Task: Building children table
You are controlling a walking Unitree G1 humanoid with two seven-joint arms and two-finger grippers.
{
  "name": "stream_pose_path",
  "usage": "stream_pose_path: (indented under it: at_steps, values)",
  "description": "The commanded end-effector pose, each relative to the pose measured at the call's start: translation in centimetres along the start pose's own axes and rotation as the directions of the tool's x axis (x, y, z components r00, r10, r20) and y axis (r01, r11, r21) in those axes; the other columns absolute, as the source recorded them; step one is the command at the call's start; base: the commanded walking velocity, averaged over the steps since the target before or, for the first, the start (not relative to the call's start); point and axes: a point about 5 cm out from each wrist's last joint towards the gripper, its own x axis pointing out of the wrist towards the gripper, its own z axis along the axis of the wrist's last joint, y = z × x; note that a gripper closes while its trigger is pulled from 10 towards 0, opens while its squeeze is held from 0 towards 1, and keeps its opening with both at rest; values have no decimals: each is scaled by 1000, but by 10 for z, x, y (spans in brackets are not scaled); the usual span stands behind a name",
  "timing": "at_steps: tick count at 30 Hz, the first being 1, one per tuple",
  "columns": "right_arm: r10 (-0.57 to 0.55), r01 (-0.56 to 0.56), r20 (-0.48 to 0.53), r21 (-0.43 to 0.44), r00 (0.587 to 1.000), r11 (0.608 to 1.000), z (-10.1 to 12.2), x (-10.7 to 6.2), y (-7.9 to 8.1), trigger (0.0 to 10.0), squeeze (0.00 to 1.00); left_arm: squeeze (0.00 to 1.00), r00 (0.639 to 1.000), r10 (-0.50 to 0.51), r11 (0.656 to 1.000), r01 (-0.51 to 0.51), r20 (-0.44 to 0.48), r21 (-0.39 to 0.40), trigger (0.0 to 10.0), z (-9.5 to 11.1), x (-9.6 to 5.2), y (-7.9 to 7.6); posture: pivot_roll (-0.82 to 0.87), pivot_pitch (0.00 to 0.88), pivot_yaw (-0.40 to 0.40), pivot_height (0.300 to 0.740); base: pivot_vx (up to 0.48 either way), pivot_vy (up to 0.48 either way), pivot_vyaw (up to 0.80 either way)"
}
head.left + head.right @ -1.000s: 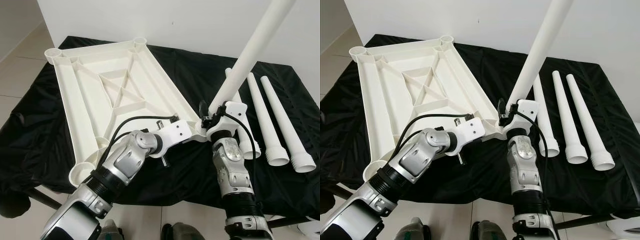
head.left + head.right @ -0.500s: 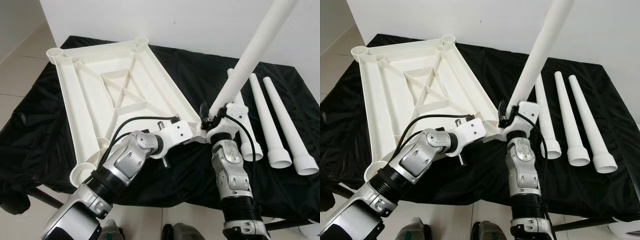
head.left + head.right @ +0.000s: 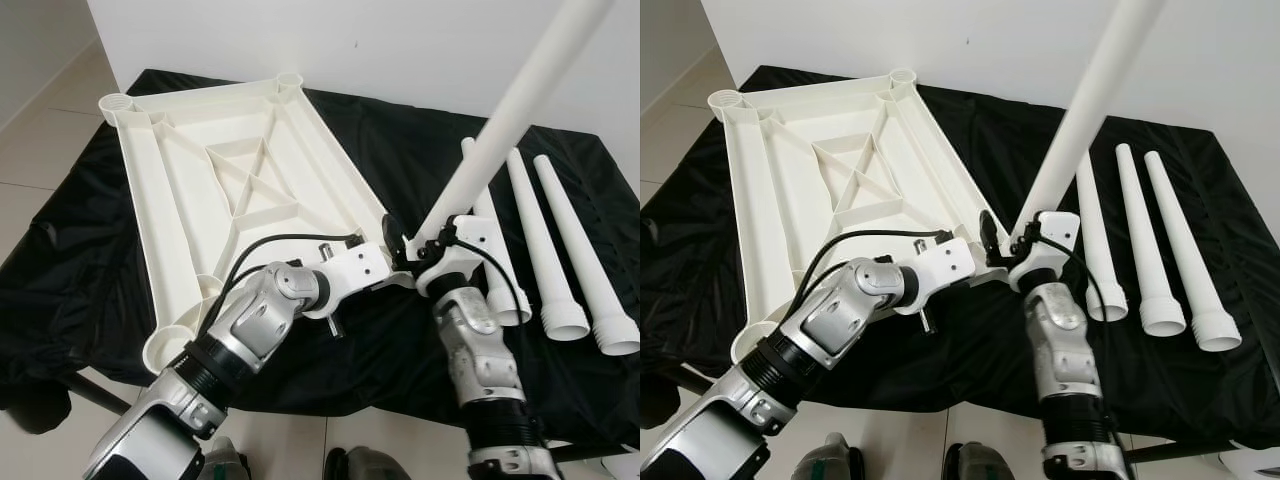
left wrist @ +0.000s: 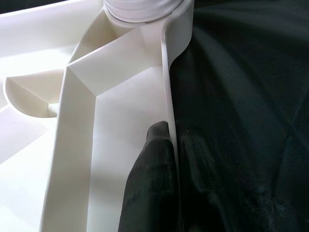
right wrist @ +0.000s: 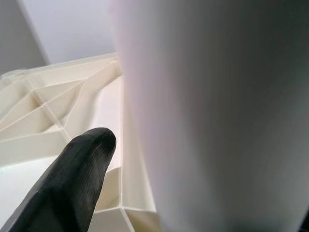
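Upside down on a black cloth: a white plastic tabletop, ribbed underside up, round leg sockets at its corners. Lies on the robot's left half of the cloth, near corner reaching the middle where both grippers meet.

Left gripper clamped on the tabletop's thin side wall close to that near corner, one black finger inside the wall, the other outside against the cloth. Just beyond the fingertips, a threaded collar seated in the corner socket.

Right gripper open around the lower end of a long white leg, which rises tilted up and away to the right from that same corner. One black finger beside the leg's smooth wall in the right wrist view; the opposite finger hidden behind the tube.

Three spare legs flat on the cloth to the right, wide threaded ends toward the robot, lying side by side.

Handling, as a judgement: hollow moulded plastic, so probably light and stiff, but smooth and likely to slip under a twisting grip. Tapered leg long enough to lever hard against the socket if tilted; best held low, near the threaded end. Tabletop rim thin; best pinched near a rib junction or corner, where the wall looks stiffest. Leg probably not yet upright in its socket.
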Motion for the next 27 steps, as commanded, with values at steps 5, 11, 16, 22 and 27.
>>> stream_pose_path:
  at_steps: [5, 11, 16, 22, 27]
  values:
    - [98, -100, -29, -46, 995, 994, 2, -2, -19, 10000, 0, 0, 1000, -12, 999, 12, 13, 40, 10000, 5, 4, -6, -41, 5, -48, 740, 0, 0, 0]
    - [202, -213, -105, -101, 974, 972, 6, -13, -48, 10000, 0, 0, 1000, -8, 999, 7, 10, 39, 10000, 4, 3, -5, -37, 7, -45, 740, 0, 0, 0]
    - [281, -305, -175, -124, 943, 944, 5, -21, -62, 10000, 0, 0, 1000, -6, 999, 6, 10, 38, 10000, 4, 2, -4, -41, 18, -35, 740, 0, 0, 0]
    - [299, -334, -234, -127, 925, 934, 0, -21, -74, 10000, 0, 0, 1000, -10, 999, 10, 10, 40, 10000, 5, 3, -3, -48, 22, -29, 740, 0, 0, 0]
    - [314, -345, -217, -123, 924, 930, 2, -17, -72, 10000, 0, 0, 1000, -9, 999, 8, 11, 41, 10000, 5, 3, -2, -47, 22, -28, 740, 0, 0, 0]
